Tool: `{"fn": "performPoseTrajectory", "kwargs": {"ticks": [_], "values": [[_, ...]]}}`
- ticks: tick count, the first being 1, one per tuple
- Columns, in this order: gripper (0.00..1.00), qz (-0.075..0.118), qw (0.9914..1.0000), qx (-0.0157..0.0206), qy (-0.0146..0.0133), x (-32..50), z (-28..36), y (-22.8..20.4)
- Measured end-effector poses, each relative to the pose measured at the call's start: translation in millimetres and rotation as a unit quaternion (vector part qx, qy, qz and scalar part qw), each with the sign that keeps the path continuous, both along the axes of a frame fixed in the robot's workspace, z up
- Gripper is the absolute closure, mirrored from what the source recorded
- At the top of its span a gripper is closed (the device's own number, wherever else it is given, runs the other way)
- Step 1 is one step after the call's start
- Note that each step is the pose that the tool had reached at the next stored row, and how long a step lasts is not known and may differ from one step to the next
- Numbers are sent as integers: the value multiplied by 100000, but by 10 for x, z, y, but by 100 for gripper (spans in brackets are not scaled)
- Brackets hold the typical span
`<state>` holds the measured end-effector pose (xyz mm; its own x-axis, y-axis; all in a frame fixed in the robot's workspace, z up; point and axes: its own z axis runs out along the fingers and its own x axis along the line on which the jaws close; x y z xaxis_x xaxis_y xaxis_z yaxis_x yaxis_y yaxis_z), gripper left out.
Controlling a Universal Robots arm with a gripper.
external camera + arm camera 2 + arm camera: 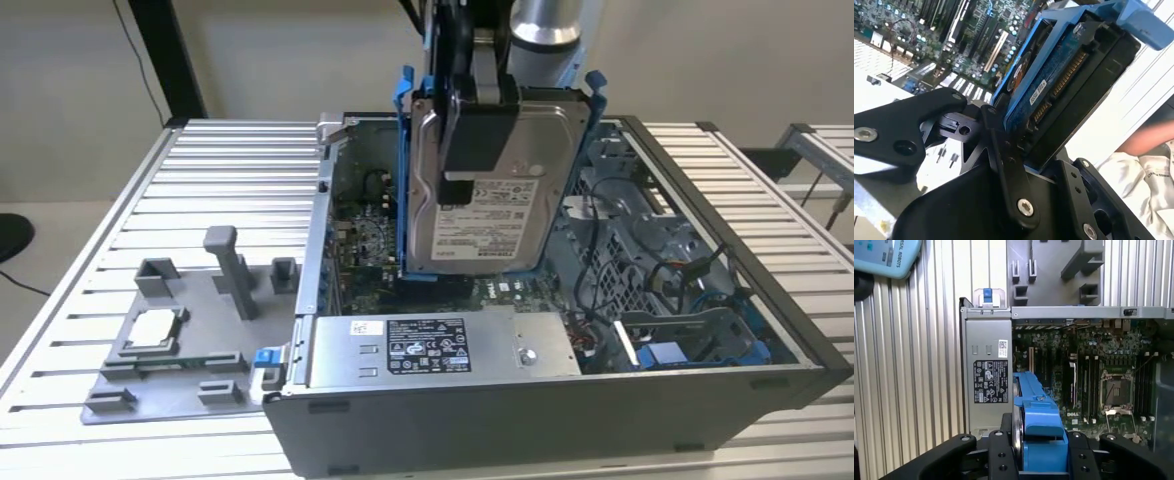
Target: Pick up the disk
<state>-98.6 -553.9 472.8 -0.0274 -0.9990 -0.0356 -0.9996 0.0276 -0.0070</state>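
- Holding the disk (pixel 491 190) upright above the open computer case (pixel 561 420); my gripper (pixel 477 130) is clamped across its upper part, one finger over the labelled face.
- Seeing the fingers (pixel 1004 150) pinch the drive's connector end through the blue carrier bracket (pixel 1036 415) in both wrist views.
- Judging the risk: the bracket is plastic, so it could flex and let the drive slip onto the motherboard (pixel 1094 365) or the power supply (pixel 441 345) below.

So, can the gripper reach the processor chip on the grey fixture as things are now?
Probably not: the gripper is shut on the disk, held upright above the open computer case. The processor chip lies uncovered, but the fingers are occupied.
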Motion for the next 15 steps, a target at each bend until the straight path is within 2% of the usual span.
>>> {"fn": "performPoseTrajectory", "kwargs": {"ticks": [5,10,12,15], "values": [[100,-354,99999,-3,3,0,-1,-80],[100,-376,99999,3,-2,6,-1,-86],[100,-373,99999,3,5,56,-2,-86],[100,-374,99999,0,46,186,-4,-89]]}}
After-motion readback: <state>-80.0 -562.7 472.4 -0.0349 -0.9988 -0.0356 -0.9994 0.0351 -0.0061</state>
